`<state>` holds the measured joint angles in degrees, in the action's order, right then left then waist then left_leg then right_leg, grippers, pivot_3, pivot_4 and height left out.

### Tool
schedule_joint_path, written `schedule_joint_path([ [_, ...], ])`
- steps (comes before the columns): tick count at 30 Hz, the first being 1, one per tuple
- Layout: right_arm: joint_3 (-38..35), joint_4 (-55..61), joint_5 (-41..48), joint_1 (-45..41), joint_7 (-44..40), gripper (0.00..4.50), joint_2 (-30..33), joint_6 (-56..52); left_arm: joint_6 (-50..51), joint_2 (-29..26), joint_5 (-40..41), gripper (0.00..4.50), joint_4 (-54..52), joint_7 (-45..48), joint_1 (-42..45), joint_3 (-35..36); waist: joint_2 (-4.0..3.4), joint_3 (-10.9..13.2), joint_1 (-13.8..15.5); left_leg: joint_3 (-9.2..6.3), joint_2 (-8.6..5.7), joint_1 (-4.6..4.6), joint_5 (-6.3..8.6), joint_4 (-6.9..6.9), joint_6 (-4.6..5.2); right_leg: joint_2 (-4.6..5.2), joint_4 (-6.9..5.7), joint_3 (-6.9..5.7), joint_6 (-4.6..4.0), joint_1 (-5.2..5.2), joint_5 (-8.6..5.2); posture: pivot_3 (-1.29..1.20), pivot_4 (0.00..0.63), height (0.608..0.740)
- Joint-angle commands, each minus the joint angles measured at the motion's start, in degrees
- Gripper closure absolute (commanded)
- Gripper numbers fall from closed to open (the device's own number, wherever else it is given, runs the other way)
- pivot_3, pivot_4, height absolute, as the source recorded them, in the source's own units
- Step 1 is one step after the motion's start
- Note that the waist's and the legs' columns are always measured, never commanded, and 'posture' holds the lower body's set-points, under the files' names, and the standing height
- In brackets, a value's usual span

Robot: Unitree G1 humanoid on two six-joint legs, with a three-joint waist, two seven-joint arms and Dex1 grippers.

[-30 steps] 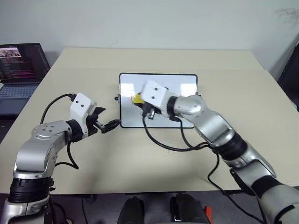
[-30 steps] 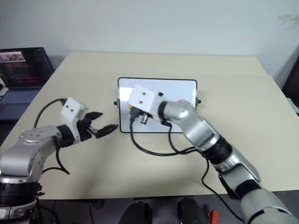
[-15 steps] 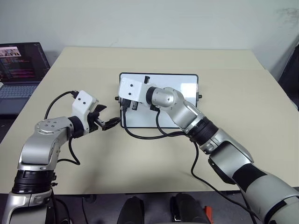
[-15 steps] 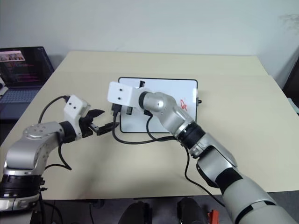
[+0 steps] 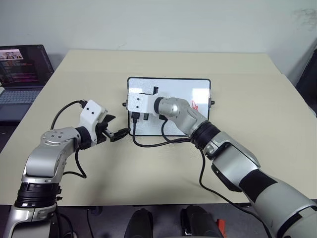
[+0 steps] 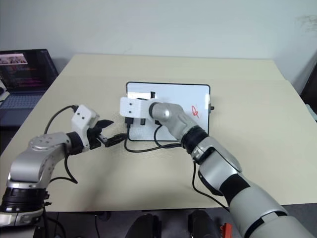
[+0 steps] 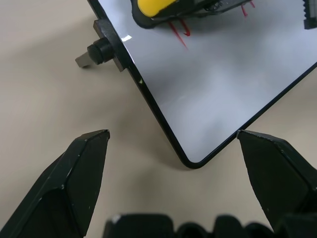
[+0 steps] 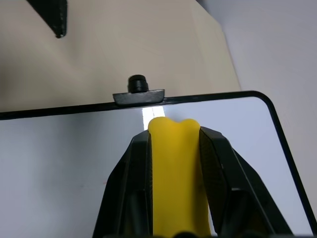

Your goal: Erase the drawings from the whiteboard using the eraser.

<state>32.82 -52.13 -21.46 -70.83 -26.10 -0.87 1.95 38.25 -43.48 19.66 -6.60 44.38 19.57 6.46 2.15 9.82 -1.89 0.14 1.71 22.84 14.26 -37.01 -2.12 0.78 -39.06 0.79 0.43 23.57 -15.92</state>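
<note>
Sweeping leftward since a second ago, the right gripper [image 8: 174,148] now sits over the left side of the whiteboard [image 5: 198,85], its black fingers clamped on the yellow eraser [image 8: 176,168], which bulges between them, evidently soft and light, best pinched across its narrow sides. Red drawings [image 6: 194,111] remain at the right of the board, which lies on the table [image 5: 257,99]. The left gripper [image 5: 120,133], fingers apart, hovers just beside the board's near-left corner, likely ready to steady the slick frame.

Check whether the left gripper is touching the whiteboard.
Apart. In the left wrist view the left gripper stands open, with bare table between its left fingertip and the whiteboard corner.
</note>
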Motion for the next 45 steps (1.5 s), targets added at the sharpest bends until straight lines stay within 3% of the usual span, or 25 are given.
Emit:
schedule_joint_path([
  [1,-0.46,-0.35,-0.81,0.2,-3.96,3.5,0.45,-1.28,-1.35,-0.14,0.09,0.0,-1.56,0.01,1.21,0.44,0.0,0.0,0.0,0.0,0.0,-0.01,0.0,-0.01,0.0,0.0,-0.03,0.0,0.0,0.0,0.0,0.0,0.15,0.74],
  [7,-3.47,-1.05,-0.36,-2.41,-1.2,3.5,0.6,-1.83,-1.52,0.13,0.08,0.0,-1.29,0.25,1.78,-0.08,0.0,0.0,0.0,-0.02,0.0,-0.03,0.0,-0.02,0.0,0.0,-0.09,-0.02,-0.03,-0.01,0.02,0.0,0.15,0.74],
  [19,-4.06,-1.78,-0.09,-0.9,-12.2,3.51,1.22,-5.84,-1.73,0.59,0.15,0.0,-1.25,0.28,2.18,-1.05,0.0,0.0,0.08,-0.03,-0.02,-0.09,-0.01,-0.03,0.0,0.02,-0.12,-0.04,-0.04,-0.07,0.03,0.0,0.15,0.74],
  [26,-8.29,-3.99,0.85,-4.83,-3.7,3.51,0.03,-4.58,-1.74,0.82,0.25,0.0,-1.49,0.22,2.12,-1.39,0.0,0.0,0.11,-0.04,-0.02,-0.12,-0.01,-0.05,-0.01,0.02,-0.2,-0.04,-0.07,-0.08,0.04,0.0,0.15,0.74],
  [36,-5.59,-5.01,-0.59,-1.95,-14.45,3.51,1.47,-6.41,-1.55,1.04,0.36,0.0,-2.01,0.03,1.97,-1.35,0.0,0.0,0.08,-0.03,-0.03,-0.17,-0.01,-0.04,-0.01,0.02,-0.18,-0.03,-0.07,-0.13,0.04,0.0,0.15,0.74],
  [43,-8.81,-7.34,0.04,-6.13,-5.82,3.51,0.86,-4.6,-1.58,1.09,0.37,0.0,-1.98,0.1,2.05,-1.49,-0.01,0.01,0.1,-0.03,-0.03,-0.34,-0.03,-0.06,-0.01,0.02,-0.31,-0.04,-0.07,-0.24,0.04,0.0,0.15,0.74],
  [45,-8.45,-7.92,-0.09,-6.12,-6.72,3.51,1.23,-4.51,-1.59,1.13,0.37,0.0,-1.99,0.13,2.08,-1.55,0.0,0.01,0.13,-0.04,-0.04,-0.35,-0.03,-0.08,-0.02,0.02,-0.36,-0.04,-0.08,-0.24,0.04,0.0,0.15,0.74],
])
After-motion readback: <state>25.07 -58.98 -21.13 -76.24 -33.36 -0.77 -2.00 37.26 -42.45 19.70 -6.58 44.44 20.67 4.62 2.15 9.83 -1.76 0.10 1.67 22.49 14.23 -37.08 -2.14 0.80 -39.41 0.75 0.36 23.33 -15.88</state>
